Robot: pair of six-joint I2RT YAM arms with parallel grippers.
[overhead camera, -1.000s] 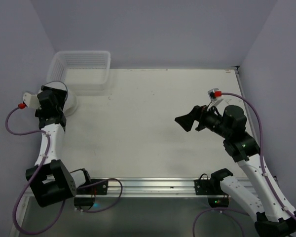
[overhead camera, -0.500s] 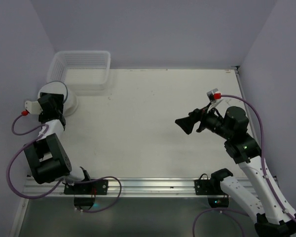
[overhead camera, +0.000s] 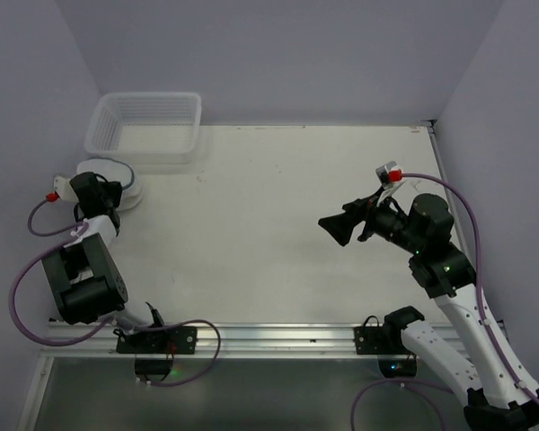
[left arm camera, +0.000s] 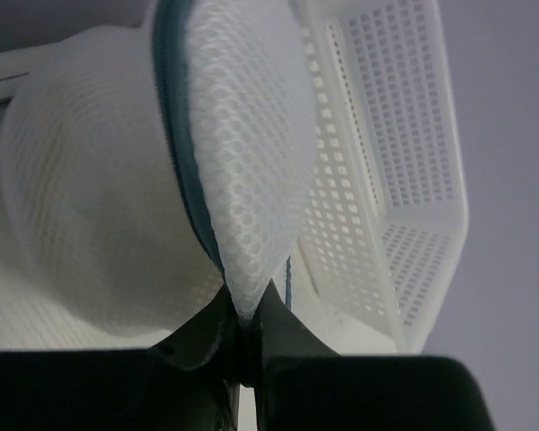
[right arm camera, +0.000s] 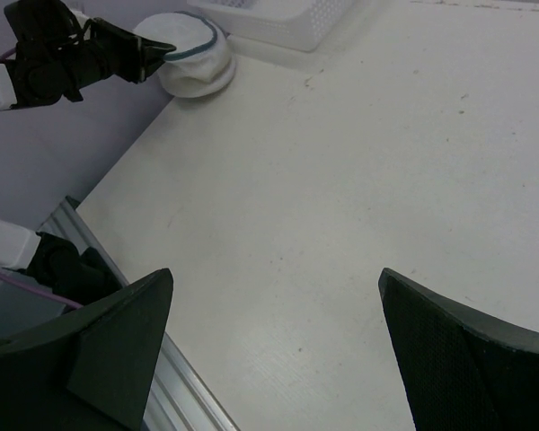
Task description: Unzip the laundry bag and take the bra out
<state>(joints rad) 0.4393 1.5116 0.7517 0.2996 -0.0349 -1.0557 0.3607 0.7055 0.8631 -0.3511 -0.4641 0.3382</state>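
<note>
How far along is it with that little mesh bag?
Barely begun. Done: left gripper at the small round white mesh laundry bag. In hand: it pinches the mesh beside the grey-blue zip rim. Left: the zip looks shut, nothing taken out; right gripper hovers open.

The left arm (overhead camera: pixel 81 283) is folded tightly close to its base, and its forearm is directed away from the base, toward the far left side. The left gripper (left arm camera: pixel 245 328) is seen with its jaws pressed nearly together, and a thin edge of the laundry bag (left arm camera: pixel 242 144) is pinched between them. The right arm (overhead camera: pixel 449 269) is raised and bent at the elbow, with the wrist turned toward the left. The right gripper (right arm camera: pixel 274 314) is held in the air, and its fingers (right arm camera: pixel 117 337) are spread far apart.
</note>
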